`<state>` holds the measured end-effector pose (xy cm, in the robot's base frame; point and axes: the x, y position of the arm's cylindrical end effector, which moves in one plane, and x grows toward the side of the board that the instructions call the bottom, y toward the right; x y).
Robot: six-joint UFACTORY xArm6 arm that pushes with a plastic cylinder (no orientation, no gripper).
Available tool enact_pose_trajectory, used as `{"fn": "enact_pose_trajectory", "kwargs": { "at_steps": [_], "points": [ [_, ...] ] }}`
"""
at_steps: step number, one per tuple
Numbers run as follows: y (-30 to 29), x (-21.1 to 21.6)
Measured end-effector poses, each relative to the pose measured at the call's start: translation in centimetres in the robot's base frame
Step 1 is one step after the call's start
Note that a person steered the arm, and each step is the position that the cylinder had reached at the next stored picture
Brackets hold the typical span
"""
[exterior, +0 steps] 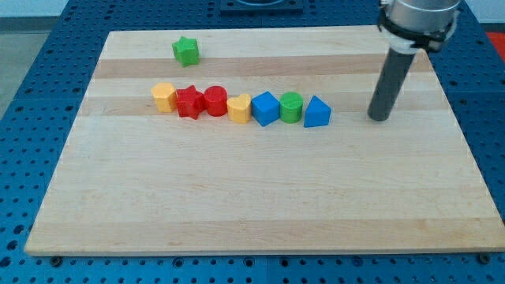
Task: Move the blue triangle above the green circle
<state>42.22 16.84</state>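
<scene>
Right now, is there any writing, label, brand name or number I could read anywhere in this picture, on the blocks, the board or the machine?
None: no readable text anywhere in the camera view.
The wooden board is bare wood grain.
The blocks, such as the blue triangle and green circle, carry no marks.
My tip sits to the view's right of the blue triangle, apart from it; the rod is plain and dark.

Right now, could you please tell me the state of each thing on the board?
my tip: on the board, right of the row, touching no block.
blue triangle: row's right end, against the green circle.
green star: alone, near the view's top.
</scene>
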Motion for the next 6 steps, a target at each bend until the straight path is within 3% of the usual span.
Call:
{"fn": "enact_pose_trajectory", "kwargs": {
  "at_steps": [2,6],
  "points": [
    [-5.8,2.2],
    [-8.8,-8.9]
  ]
}}
